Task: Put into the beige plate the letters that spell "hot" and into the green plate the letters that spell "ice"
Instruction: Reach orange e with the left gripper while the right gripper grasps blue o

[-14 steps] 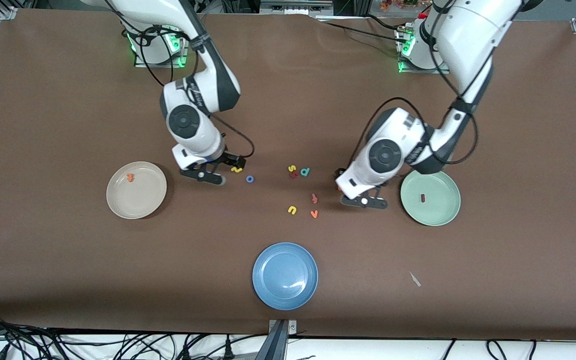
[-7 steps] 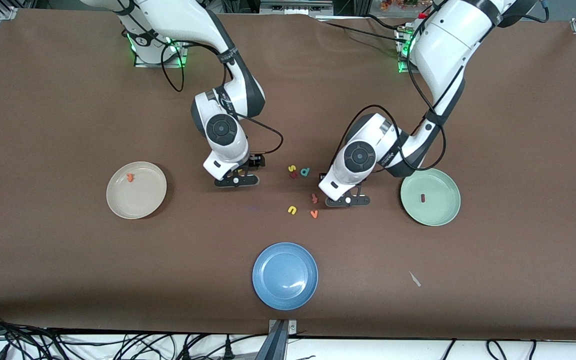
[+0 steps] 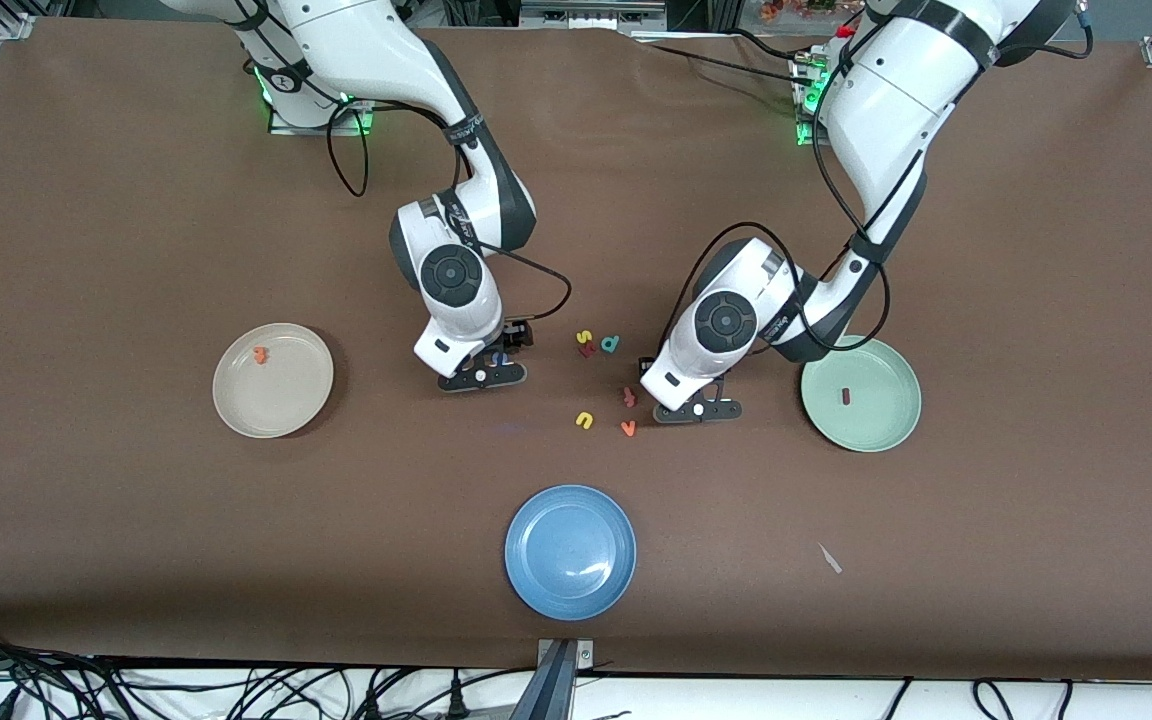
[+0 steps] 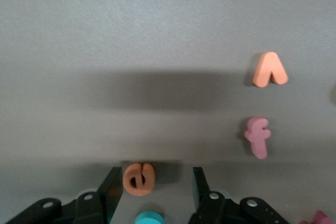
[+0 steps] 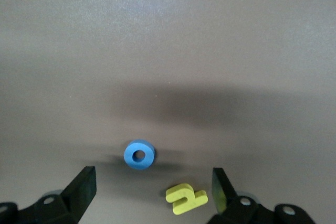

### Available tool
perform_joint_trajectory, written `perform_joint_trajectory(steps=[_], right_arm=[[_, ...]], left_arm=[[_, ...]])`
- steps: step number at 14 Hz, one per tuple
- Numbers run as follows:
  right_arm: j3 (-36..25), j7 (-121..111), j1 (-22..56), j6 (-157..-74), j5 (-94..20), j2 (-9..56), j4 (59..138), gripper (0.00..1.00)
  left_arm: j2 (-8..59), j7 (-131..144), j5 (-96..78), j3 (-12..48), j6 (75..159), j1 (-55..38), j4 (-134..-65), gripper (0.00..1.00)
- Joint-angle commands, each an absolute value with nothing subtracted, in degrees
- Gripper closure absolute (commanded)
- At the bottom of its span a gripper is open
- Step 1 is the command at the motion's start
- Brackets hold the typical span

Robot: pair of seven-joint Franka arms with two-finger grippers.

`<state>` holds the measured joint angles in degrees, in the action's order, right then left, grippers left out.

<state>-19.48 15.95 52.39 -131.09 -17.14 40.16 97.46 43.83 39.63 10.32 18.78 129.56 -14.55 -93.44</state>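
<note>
The beige plate [image 3: 281,405] holds the orange t [image 3: 260,354]. The dark red i [image 3: 845,396] lies in the green plate [image 3: 871,425]. My right gripper [image 3: 481,376] [image 5: 152,182] is low over the table and open. The yellow h [image 5: 186,199] lies between its fingers, and the blue o [image 5: 139,155] [image 3: 501,357] lies just past the tips. My left gripper [image 3: 696,410] [image 4: 156,174] is open around the orange e [image 4: 138,178]. The e touches one finger and stands apart from the other. The teal c [image 4: 149,217] lies beside it, deeper between the fingers.
Loose letters lie between the two grippers: a yellow s [image 3: 584,337], a teal d [image 3: 611,344], an f [image 3: 628,396], a yellow u [image 3: 585,420] and an orange v [image 3: 627,428]. A blue plate [image 3: 570,560] sits nearer the front camera.
My right gripper has moved from beside the beige plate toward the table's middle, over the o and h. My left gripper has shifted toward the loose letters and narrowed its jaws.
</note>
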Motion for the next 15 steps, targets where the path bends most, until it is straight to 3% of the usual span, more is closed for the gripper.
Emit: perform_joint_trajectory(steps=[1, 4, 5, 7, 8, 11, 15], right_arm=[[-19.3, 15.0, 51.9, -133.1, -17.5, 41.9, 95.9, 0.04], [-19.3, 14.9, 51.9, -135.2, -18.6, 43.0, 95.7, 0.05], [-19.2, 14.9, 51.9, -135.3, -18.9, 43.2, 95.4, 0.06], [-19.2, 15.0, 51.9, -135.4, -19.0, 43.7, 95.2, 0.09], [-18.5, 15.4, 51.9, -135.4, -20.0, 43.7, 95.2, 0.09], [-18.4, 15.6, 52.1, -135.4, -22.9, 43.7, 95.2, 0.14], [-18.4, 14.9, 52.0, -135.5, -22.9, 43.7, 95.2, 0.23]], left_arm=[[44.3, 39.3, 12.7, 18.8, 129.3, -14.5, -93.2, 0.37], [44.3, 39.2, 12.7, 18.8, 129.2, -15.0, -93.8, 0.40], [44.2, 39.2, 12.7, 18.7, 129.1, -15.0, -94.0, 0.49], [44.0, 39.3, 12.7, 18.8, 128.1, -14.8, -94.0, 0.85], [43.9, 39.3, 12.7, 18.8, 127.7, -14.5, -93.9, 0.98], [43.2, 39.4, 12.7, 18.8, 126.1, -14.1, -93.3, 1.00], [39.4, 31.9, 12.8, 18.8, 116.8, -9.0, -91.8, 1.00]])
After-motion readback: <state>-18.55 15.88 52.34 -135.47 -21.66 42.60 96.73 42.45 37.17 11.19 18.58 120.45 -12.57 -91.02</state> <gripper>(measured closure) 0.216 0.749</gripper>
